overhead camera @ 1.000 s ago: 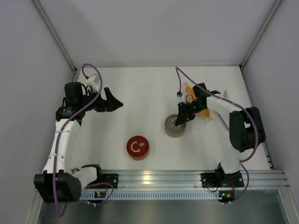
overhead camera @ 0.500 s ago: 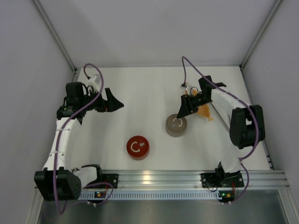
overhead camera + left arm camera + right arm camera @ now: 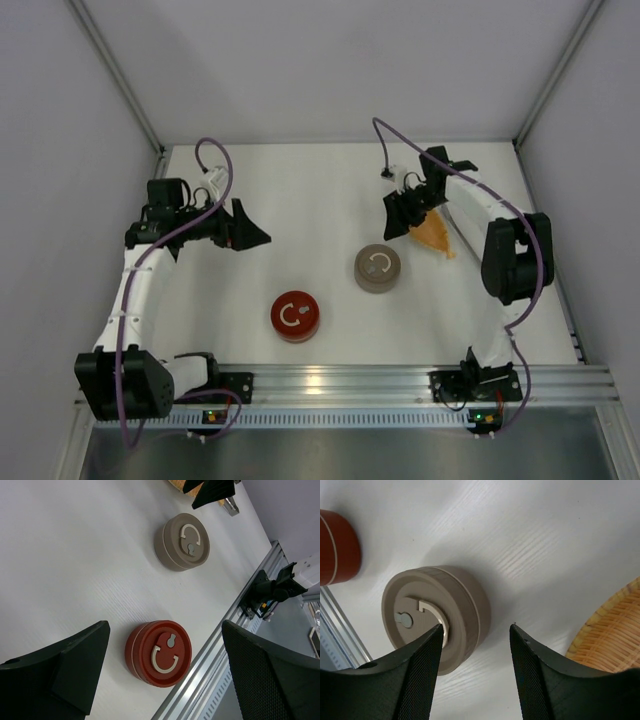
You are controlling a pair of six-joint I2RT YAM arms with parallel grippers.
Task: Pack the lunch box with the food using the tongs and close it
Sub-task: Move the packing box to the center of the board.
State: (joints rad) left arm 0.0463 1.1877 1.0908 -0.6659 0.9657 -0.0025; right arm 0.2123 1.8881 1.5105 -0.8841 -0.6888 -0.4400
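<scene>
The lunch box shows as two round lidded tins, a taupe tin (image 3: 377,268) (image 3: 183,541) (image 3: 434,616) and a red tin (image 3: 294,316) (image 3: 159,652). My right gripper (image 3: 398,215) (image 3: 476,626) hangs open and empty above the table, between the taupe tin and the orange dish (image 3: 432,232). At the far left my left gripper (image 3: 252,238) (image 3: 165,625) stands wide open and points toward the red tin without touching it. A short grey metal end (image 3: 230,506) beside the dish may be the tongs. The food is out of view.
The woven orange dish (image 3: 610,630) lies at the right under the right arm. White walls close in the back and both sides. An aluminium rail (image 3: 340,380) (image 3: 220,655) runs along the near edge, close to the red tin.
My right gripper has opened and drawn back from the taupe tin toward the dish. The left gripper has shifted slightly toward the near side.
</scene>
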